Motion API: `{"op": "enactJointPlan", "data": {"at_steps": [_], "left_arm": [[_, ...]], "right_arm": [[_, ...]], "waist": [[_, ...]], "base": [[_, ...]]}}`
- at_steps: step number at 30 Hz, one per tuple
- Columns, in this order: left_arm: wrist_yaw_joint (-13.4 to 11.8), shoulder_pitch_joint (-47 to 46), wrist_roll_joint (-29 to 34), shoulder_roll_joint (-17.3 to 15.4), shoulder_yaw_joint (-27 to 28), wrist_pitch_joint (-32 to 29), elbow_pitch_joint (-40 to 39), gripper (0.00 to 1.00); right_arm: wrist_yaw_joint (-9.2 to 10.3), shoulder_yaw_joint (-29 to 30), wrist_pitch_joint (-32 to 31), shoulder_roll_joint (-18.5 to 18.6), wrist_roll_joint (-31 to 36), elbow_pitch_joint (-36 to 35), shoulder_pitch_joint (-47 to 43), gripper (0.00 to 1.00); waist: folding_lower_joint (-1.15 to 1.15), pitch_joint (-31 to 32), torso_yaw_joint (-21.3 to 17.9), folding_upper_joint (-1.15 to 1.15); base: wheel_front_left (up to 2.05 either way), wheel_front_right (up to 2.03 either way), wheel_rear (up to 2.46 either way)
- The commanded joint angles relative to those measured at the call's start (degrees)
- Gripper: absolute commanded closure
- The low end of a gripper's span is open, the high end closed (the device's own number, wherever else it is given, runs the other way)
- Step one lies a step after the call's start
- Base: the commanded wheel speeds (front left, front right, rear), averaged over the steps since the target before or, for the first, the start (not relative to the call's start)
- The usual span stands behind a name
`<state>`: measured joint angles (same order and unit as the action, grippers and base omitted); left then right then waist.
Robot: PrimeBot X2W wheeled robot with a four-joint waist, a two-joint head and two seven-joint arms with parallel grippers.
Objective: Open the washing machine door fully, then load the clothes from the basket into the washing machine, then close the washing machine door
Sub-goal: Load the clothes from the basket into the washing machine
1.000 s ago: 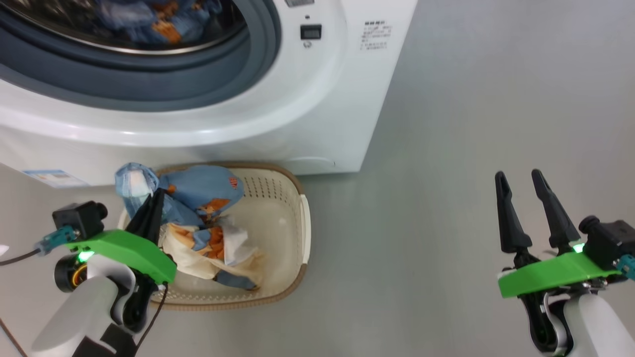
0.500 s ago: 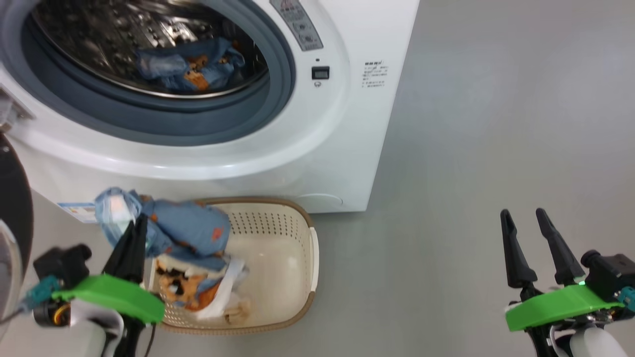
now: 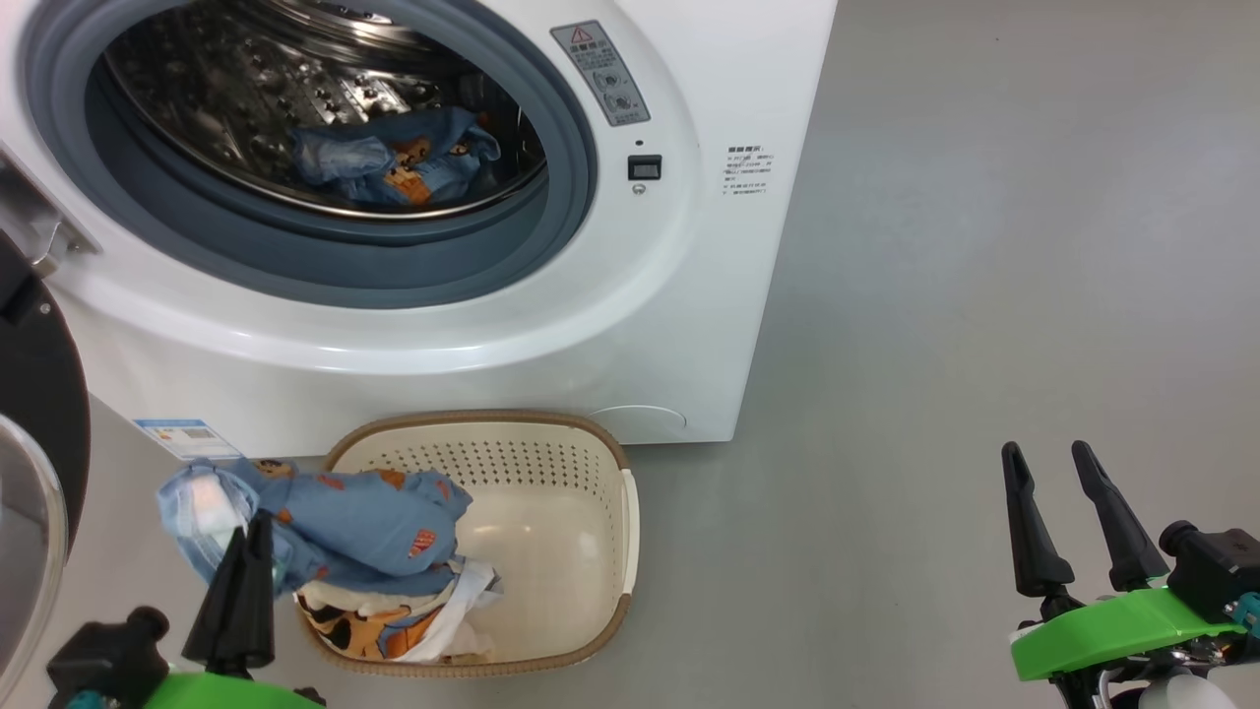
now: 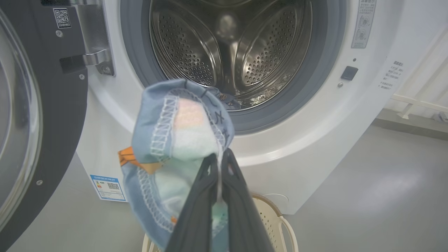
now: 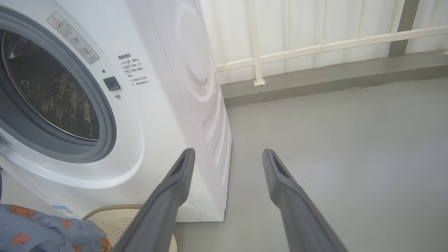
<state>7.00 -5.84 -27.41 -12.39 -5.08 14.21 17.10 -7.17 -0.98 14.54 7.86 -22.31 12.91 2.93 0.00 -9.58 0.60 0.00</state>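
The left jaws are clenched on the stitched hem of the blue bear-print garment [image 3: 364, 517]. From them the cloth trails to the right and down into the basket [image 3: 512, 458], where it lies over a cream piece [image 3: 468, 606]. The basket stands on the floor [image 3: 935, 345], just beside the foot of the washing machine [image 3: 689, 325].

I judge that the coming move turns on one relation. The drum [image 4: 227, 52] opens ahead of the left jaws and above them, while the garment's long axis runs back from them into the basket. So the cloth must be lifted clear of the rim before it goes forward. The left arm is the nearer one. The right jaws are released and empty, well apart over the floor on the right.

The door [image 4: 52, 115] is swung open on the left. Another blue garment [image 3: 394, 162] lies already in the drum.

Against one second ago, the head camera has tilted up and shows more of the drum. The left jaws are now outside the basket's left rim, not over it.
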Motion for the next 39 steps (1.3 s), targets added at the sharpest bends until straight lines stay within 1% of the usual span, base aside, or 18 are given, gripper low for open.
{"op": "enactJointPlan", "data": {"at_steps": [1, 5, 8, 18, 25, 31, 35, 39], "left_arm": [[-0.2, 0.2, 1.4, -0.4, 2.9, 0.8, -2.4, 1.0], [0.0, 1.9, 3.4, 1.8, 4.3, 0.8, -3.6, 1.0], [0.2, 2.3, 4.5, 2.9, 4.9, 0.8, -3.7, 1.0], [0.4, 0.3, 5.0, 4.2, 4.9, 0.8, -3.1, 1.0], [0.5, -6.6, 4.3, 1.8, 3.6, 0.8, -3.1, 1.0], [0.5, -16.3, 4.0, -1.3, 3.2, 0.8, -1.7, 1.0], [0.5, -23.5, 4.3, -3.4, 3.2, 0.8, 0.9, 1.0], [0.5, -30.7, 4.0, -5.3, 2.7, 0.8, 5.4, 1.0]], "right_arm": [[-0.32, -0.7, 0.5, 1.0, -1.1, -1.3, -0.1, 0.0], [-0.32, -0.6, 0.5, 0.9, -1.1, -1.3, 0.0, 0.0], [-0.32, -0.7, 0.5, 0.9, -1.1, -1.2, 0.0, 0.0], [-0.32, -0.8, 0.5, 0.7, -1.1, -1.5, 0.5, 0.0], [-0.32, -0.7, 0.5, 0.0, -0.9, -1.9, 1.6, 0.0], [-0.32, -0.9, 0.5, -0.7, -0.6, -2.3, 3.8, 0.0], [-0.32, -1.0, 0.5, -1.2, -0.5, -2.4, 5.4, 0.0], [-0.32, -1.4, 0.5, -1.8, -0.4, -2.5, 6.6, 0.0]], "waist": [[0.0, -0.1, 0.0, 0.0], [0.0, -0.3, 0.0, 0.0], [0.0, -0.3, -0.1, 0.0], [0.0, -1.6, -0.9, 0.0], [0.0, -4.6, -1.7, 0.0], [0.0, -8.4, -2.8, 0.0], [0.0, -10.9, -3.7, 0.0], [0.0, -12.9, -4.9, 0.0]], "base": [[0.0, 0.0, 0.0], [0.0, 0.0, 0.0], [0.0, 0.0, 0.0], [0.0, 0.0, 0.0], [0.0, 0.0, 0.0], [0.0, 0.0, 0.0], [0.0, 0.0, 0.0], [0.0, 0.0, 0.0]]}}
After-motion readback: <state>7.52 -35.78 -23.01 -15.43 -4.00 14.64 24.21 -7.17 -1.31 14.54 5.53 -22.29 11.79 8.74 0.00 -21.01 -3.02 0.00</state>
